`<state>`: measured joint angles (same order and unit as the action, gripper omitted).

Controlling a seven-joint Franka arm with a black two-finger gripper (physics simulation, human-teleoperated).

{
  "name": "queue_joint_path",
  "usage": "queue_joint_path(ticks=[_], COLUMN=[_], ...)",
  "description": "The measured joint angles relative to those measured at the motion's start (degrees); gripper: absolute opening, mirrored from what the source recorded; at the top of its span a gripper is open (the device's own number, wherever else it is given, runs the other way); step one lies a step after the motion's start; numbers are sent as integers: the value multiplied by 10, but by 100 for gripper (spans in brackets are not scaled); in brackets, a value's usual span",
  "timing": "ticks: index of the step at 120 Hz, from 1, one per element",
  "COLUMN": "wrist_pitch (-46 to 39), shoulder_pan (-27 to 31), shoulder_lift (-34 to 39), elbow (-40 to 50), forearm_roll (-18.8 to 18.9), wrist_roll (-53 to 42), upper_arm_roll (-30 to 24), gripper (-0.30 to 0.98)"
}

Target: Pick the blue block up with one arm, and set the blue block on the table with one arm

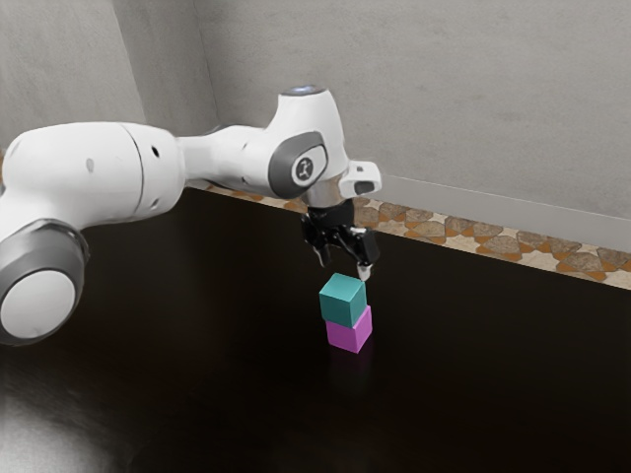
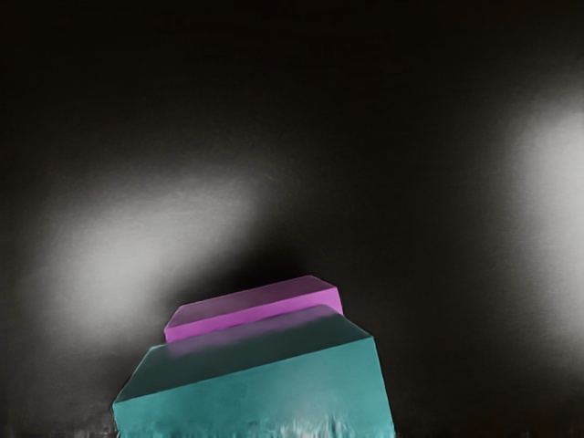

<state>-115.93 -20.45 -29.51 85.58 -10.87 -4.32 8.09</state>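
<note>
Just above the teal-blue block [image 1: 342, 302], my gripper [image 1: 343, 268] hangs with its two fingers spread apart, and nothing is held between them. That block rests on top of a magenta block [image 1: 350, 330], slightly offset from it. In the wrist view the blue block [image 2: 265, 383] is large at the lower edge, close under the hand, with part of the magenta block [image 2: 255, 310] showing beyond it. Whether a fingertip touches the blue block cannot be told.
The magenta block stands on a dark, glossy table [image 1: 473, 374]. Past the table's far edge lie a strip of stone-patterned floor [image 1: 493, 241] and a grey wall [image 1: 444, 99]. The white arm reaches in from the exterior view's left, above the table.
</note>
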Motion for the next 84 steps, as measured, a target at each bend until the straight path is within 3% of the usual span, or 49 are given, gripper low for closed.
queue_joint_path(ticks=[20,64,84], wrist_pitch=[-8,-20,-23], shoulder_pan=[-1,0,-1], shoulder_lift=[-14,-51,-50], elbow=[7,8,13], forearm_roll=[17,-18,-18], wrist_roll=[2,18,25], upper_arm_roll=[-6,-7,-6], gripper=[69,68,49])
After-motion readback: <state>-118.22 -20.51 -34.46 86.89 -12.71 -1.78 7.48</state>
